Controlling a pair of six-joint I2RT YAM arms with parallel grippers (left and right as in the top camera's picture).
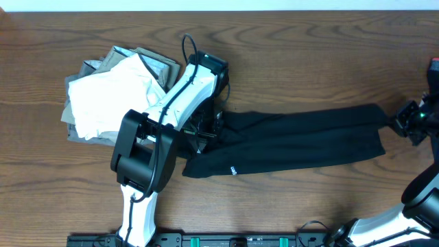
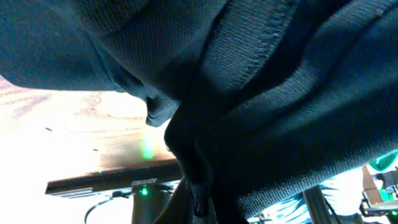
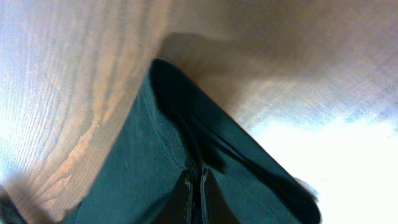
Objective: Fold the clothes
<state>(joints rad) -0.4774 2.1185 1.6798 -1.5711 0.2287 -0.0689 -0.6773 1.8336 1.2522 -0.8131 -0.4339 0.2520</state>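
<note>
**Black shirt pulled long between 2 grippers**

The wooden table [image 1: 309,75] fills the overhead view. Across its middle, reaching toward the right edge, lies the black T-shirt [image 1: 302,140], drawn out into a long, narrow band with lengthwise folds. Its left end sits near the table's centre and its right end stops just short of the right edge.

Toward the far-left corner sits a loose pile of clothes [image 1: 110,96], a white garment on top of grey ones, apart from the black shirt.

The white left arm [image 1: 175,103] comes up from the near edge and passes beside the pile. The left gripper [image 1: 209,127] is at the shirt's left end. In the left wrist view dark cloth covers almost everything and gathers into a tight bunch where the fingers meet, so the gripper is closed on the shirt, with table showing beneath the raised cloth.

The right gripper [image 1: 401,122] is at the shirt's right end, near the right edge. In its wrist view the fingers [image 3: 185,193] are pressed nearly together with a fold of the shirt pinched between them.

A small white mark [image 1: 233,169] shows on the shirt's near edge, close to its left end.
</note>
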